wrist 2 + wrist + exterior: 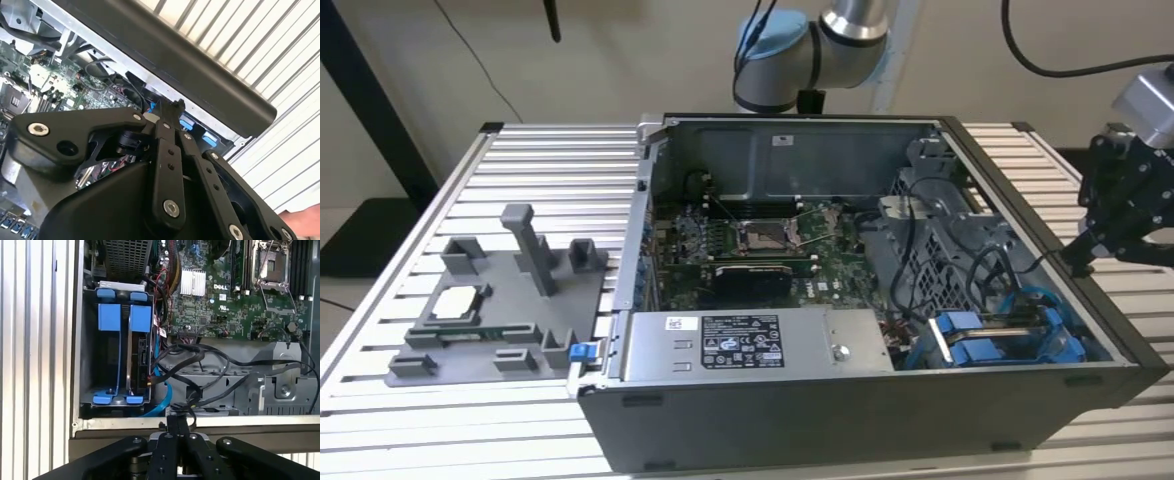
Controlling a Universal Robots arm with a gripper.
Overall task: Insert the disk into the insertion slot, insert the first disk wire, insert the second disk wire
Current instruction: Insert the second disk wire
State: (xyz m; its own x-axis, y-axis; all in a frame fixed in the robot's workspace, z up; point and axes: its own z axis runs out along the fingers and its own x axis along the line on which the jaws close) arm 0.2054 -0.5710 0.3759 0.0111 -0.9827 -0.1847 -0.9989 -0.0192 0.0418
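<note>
Fingers [172, 429] closed on a thin black wire by the rim of the open case [854, 420]; the blue-railed slot [122, 360] sits just inside. Black wires [195, 354] lie beside it.

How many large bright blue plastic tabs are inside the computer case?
2. In the first wrist view they sit side by side in the dark grey metal drive bay: one large blue tab by its outer wall, the other nearer the green motherboard. More may be hidden.

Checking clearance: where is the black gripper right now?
In the exterior view, the black gripper hangs at the exterior view's right, beside the side wall of the open dark grey computer case, near the blue-railed insertion slot.
</note>
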